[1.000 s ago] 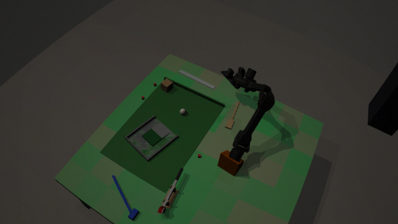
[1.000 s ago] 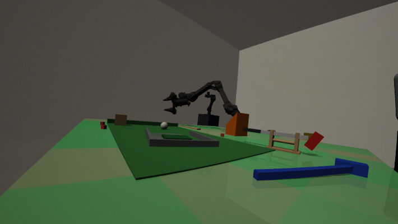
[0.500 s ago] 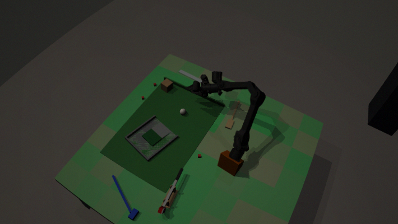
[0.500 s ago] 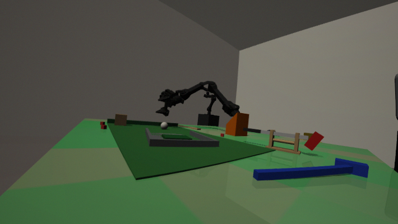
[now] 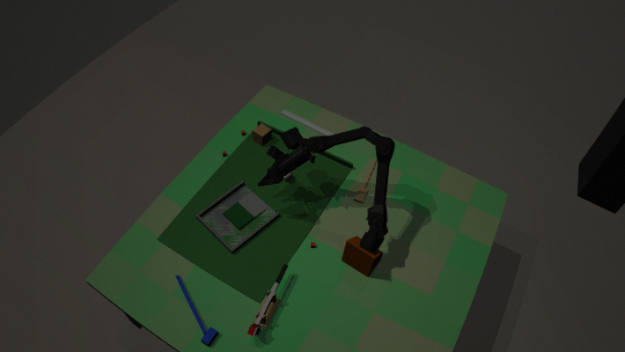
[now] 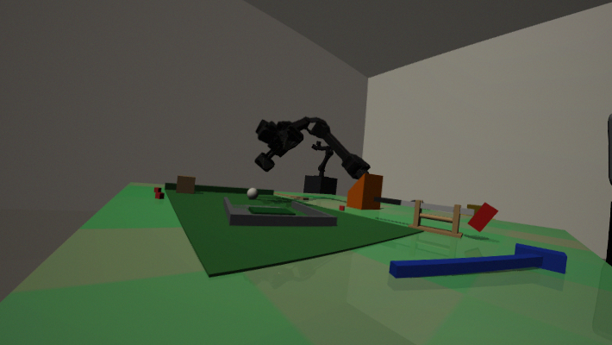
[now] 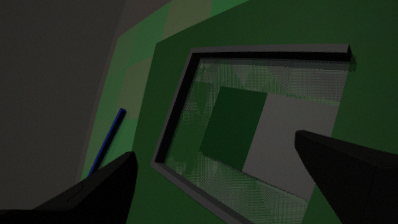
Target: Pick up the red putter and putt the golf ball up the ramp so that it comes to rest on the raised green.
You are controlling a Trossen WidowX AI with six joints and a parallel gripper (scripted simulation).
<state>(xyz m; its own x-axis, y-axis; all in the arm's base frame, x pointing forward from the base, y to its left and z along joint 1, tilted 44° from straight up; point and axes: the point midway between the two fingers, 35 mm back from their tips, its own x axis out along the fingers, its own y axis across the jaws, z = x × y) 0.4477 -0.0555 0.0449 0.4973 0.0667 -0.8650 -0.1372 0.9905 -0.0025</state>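
red putter (image 6: 435, 209): on wooden rack | golf ball (image 6: 252, 192): on dark mat

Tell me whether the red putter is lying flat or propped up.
Propped up. The red putter rests across a small wooden stand, its red head hanging tilted above the table. The tool is open, holding nothing.

Walled frame (image 6: 280, 221) on mat (image 6: 241, 246), ball (image 6: 252, 192) behind it, putter (image 6: 431, 209) on stand (image 6: 436, 221) to its right.

A blue putter (image 6: 474, 264) lies flat near the checkered green table's (image 5: 440, 304) front edge. A tan putter (image 5: 366, 182) lies near the far side, a brown cube (image 5: 262, 134) sits at the dark mat's (image 6: 241, 246) corner, and 3 small red cubes (image 5: 313, 245) are scattered about.
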